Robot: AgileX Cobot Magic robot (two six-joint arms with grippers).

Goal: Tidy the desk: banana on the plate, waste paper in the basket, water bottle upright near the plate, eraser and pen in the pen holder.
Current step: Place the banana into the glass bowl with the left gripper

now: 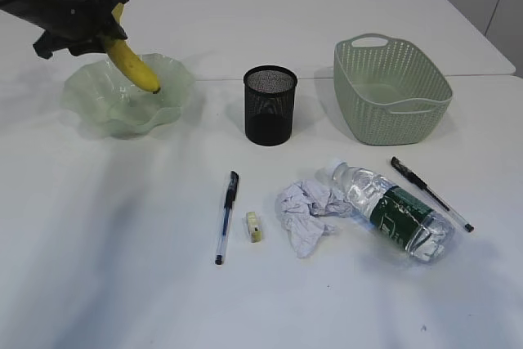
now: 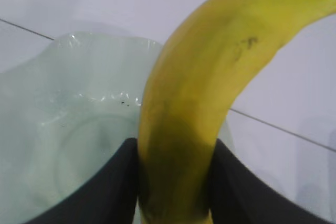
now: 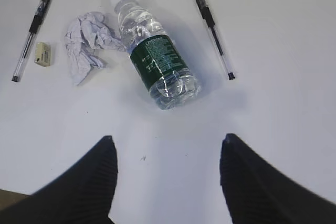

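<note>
- My left gripper was clamped on the banana, its two dark fingers pressing the fruit from both sides in the left wrist view.
- The banana hung tilted from that gripper, its lower tip reaching down into the plate; I could not tell whether the tip touched the dish.
- Directly beneath the left gripper sat the pale-green plate, which showed nothing in it but the banana's tip.
- Off to that gripper's right and lower in the exterior view stood the pen holder, upright; its inside looked dark through the mesh and I could not make out any contents.
- Farther right of the pen holder sat the basket, its bottom bare as far as I could see.
- My right gripper was spread wide, holding nothing, with bare desk between its fingers.
- Just ahead of the right gripper lay the water bottle on its side, cap pointing away.
- To the bottle's left the waste paper touched or nearly touched it near the neck.
- Beyond the paper, farther left, lay the eraser just beside a pen.
- Ahead and right of the right gripper lay a second pen, near the bottle but apart from it.
</note>
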